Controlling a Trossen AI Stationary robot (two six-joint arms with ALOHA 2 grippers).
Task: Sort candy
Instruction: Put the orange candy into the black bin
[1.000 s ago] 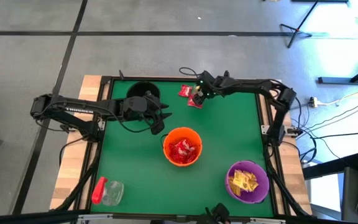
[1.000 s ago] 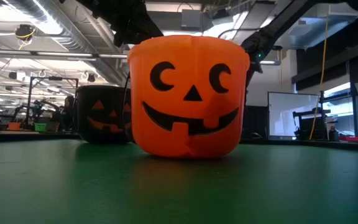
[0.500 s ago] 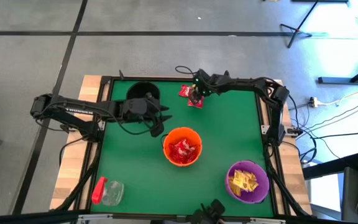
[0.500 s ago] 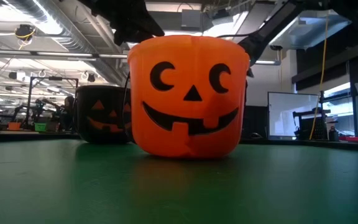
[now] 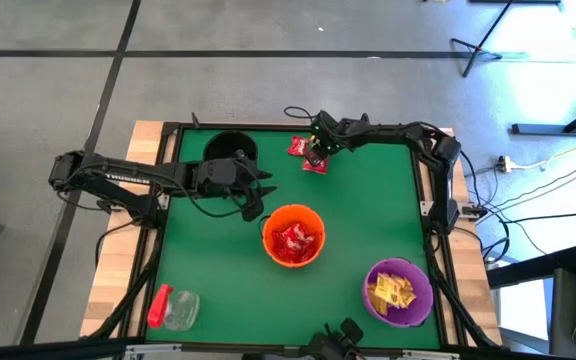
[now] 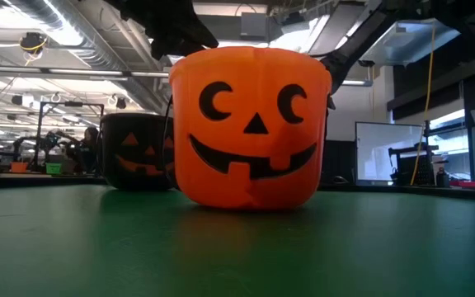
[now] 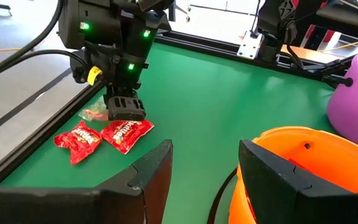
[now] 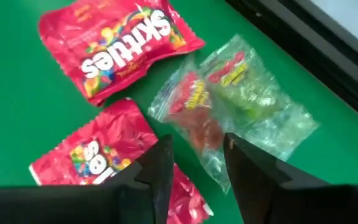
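Observation:
Two red candy packets and two clear ones, one with red sweets and one with greenish sweets, lie flat on the green table by its far edge. My right gripper points steeply down over them, open with a narrow gap. The near end of the reddish clear packet lies between its fingers. The high view shows it there. My left gripper hangs open and holds nothing above the table, left of the orange bucket with red candy in it. My right gripper comes from above with one finger on either side of the reddish clear packet's near end. The packet lies flat on the table. Whether the fingers touch it, I cannot tell.
A purple bucket with yellow candy stands near the front right. A black bucket sits at the far left, and a red-capped clear jar lies at the front left. The table's black frame runs just beyond the candy.
My right gripper has sunk a little and reached slightly toward the table's left, down onto the candy at the far edge. The candy packets and the buckets lie as before.

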